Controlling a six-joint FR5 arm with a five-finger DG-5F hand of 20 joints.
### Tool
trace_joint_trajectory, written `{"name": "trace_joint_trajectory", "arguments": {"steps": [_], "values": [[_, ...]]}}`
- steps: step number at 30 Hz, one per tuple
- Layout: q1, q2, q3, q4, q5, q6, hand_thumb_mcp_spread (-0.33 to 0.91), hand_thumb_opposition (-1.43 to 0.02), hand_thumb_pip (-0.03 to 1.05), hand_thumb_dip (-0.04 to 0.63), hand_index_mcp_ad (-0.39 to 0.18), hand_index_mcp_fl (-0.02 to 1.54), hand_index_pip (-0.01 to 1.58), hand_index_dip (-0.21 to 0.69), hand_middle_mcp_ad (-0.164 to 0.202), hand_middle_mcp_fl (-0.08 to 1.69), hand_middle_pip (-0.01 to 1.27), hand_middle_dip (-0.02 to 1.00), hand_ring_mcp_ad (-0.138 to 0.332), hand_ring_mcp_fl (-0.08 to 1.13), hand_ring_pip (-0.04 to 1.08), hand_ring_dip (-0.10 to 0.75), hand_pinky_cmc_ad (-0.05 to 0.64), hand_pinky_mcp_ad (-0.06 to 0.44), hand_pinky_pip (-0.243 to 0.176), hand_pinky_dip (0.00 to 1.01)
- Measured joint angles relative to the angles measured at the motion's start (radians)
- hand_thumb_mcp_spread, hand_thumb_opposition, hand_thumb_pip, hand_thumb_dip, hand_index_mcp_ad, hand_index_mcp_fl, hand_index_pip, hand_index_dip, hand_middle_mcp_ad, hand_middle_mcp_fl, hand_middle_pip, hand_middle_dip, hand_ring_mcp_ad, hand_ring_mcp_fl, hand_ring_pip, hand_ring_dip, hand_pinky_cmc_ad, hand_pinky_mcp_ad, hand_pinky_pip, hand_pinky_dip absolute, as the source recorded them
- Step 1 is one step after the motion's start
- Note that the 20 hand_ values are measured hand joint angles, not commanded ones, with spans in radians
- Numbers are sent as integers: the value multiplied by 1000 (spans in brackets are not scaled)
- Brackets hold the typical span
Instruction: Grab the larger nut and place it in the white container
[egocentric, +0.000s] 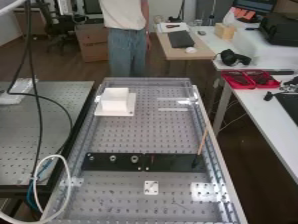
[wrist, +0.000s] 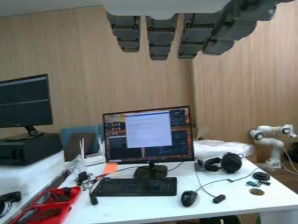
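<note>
High view first: the larger nut (egocentric: 113, 158) stands on the flat black bar (egocentric: 173, 162) that lies across the near part of the perforated bench (egocentric: 133, 135). It is the middle one in a row, between the smaller nut (egocentric: 91, 158) and the bearing (egocentric: 134, 159), near both and apart from each. Towards the bench's far left corner, well apart from the bar, is the white container (egocentric: 115, 101), with a flat white plate (egocentric: 130, 111) at its foot. A thin wooden stick (egocentric: 203, 141) leans at a tilt near the bar's right end, and a small white square plate (egocentric: 151, 188) lies nearer the camera than the bar. Wrist view next: the hand (wrist: 160, 37) has its dark fingers straight and a little spread, with gaps between them and nothing pinched. Past them is a white desk with a monitor (wrist: 148, 137), a black keyboard (wrist: 135, 187) in front of it, and a mouse (wrist: 189, 198) just beside the keyboard. Headphones (wrist: 231, 163) lie farther along the desk, and red trays (wrist: 56, 197) sit on the keyboard's other side.
</note>
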Motion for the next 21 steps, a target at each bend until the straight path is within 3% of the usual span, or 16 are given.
{"name": "trace_joint_trajectory", "arguments": {"steps": [3, 6, 7, 10, 14, 21], "values": [[0, 2, -2, 1, 1, -1, 0, -19, 17, 7, -58, 3, 2, -9, 38, 21, 12, 24, 75, 17, 14, 12, 63, 51, -10, 7], [0, 4, -4, 2, 3, -1, 127, -328, 307, 7, -58, 9, 37, -9, 28, 44, 72, 31, 73, 9, 33, 16, 77, 79, -12, 63], [0, 5, -5, 2, 3, -1, 161, -412, 332, 7, -58, 9, 54, -9, 24, 40, 93, 37, 82, 5, 61, 16, 94, 101, -10, 103], [1, 8, -9, 2, 5, 0, 155, -506, 318, 3, -58, 24, 70, -9, 26, 59, 105, 51, 99, 0, 75, 16, 157, 183, -10, 168], [2, 11, -15, 4, 10, 1, 154, -606, 333, 7, -61, 35, 84, -9, 24, 87, 126, 77, 138, 3, 103, 16, 234, 232, -28, 211], [5, 17, -50, 22, 32, 2, 159, -667, 379, 5, -56, 40, 94, -12, 33, 110, 141, 91, 169, 5, 108, 16, 295, 260, -44, 243]]}}
